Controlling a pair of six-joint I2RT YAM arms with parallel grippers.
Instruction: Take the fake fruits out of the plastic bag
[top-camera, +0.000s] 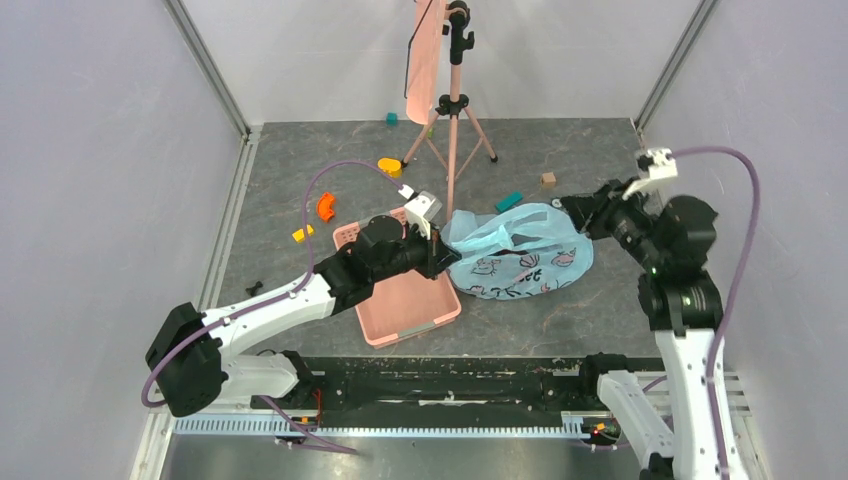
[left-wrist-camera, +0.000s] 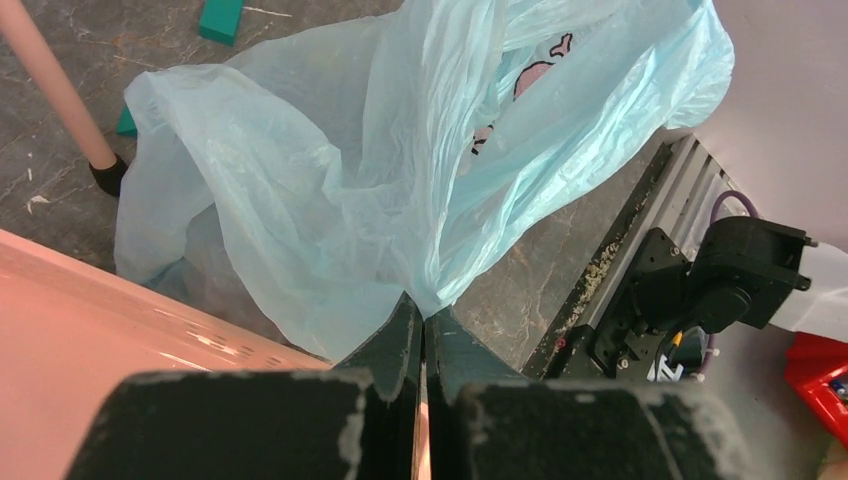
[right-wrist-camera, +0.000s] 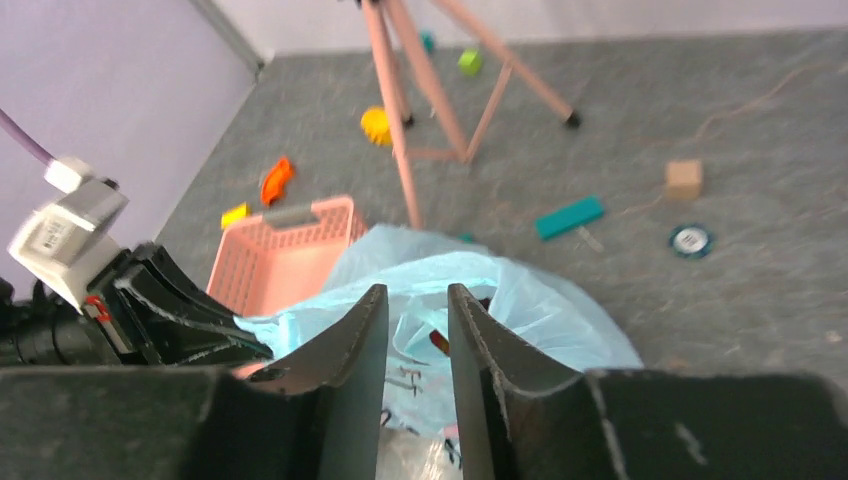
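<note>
Loose pieces: three are lying left of and beyond the left jaws: one orange piece (top-camera: 325, 206), one yellow block (top-camera: 302, 234), one yellow-orange piece (top-camera: 390, 167).
Pink basket (top-camera: 405, 300): one is sitting under and just behind the left jaws.
Left gripper (left-wrist-camera: 425, 310): its two fingers are pressing together, pinching a fold of the bag's edge.
Plastic bag (left-wrist-camera: 400, 150): one, light blue and crumpled. It is spreading from the left jaws' pinch across the table toward the right jaws.
Fake fruits: they are not showing clearly enough to count. One small dark-red patch (right-wrist-camera: 439, 343) is peeking out in the bag just below the right jaws; fruit or print, I cannot tell.
Pink tripod (top-camera: 452, 110): one is standing beyond both jaws.
Right gripper (right-wrist-camera: 415, 300): its two fingers are standing a narrow gap apart over the bag, with nothing seen between them.
More pieces: one teal bar (top-camera: 508, 201) and one tan cube (top-camera: 548, 179) are lying just left of the right jaws.
</note>
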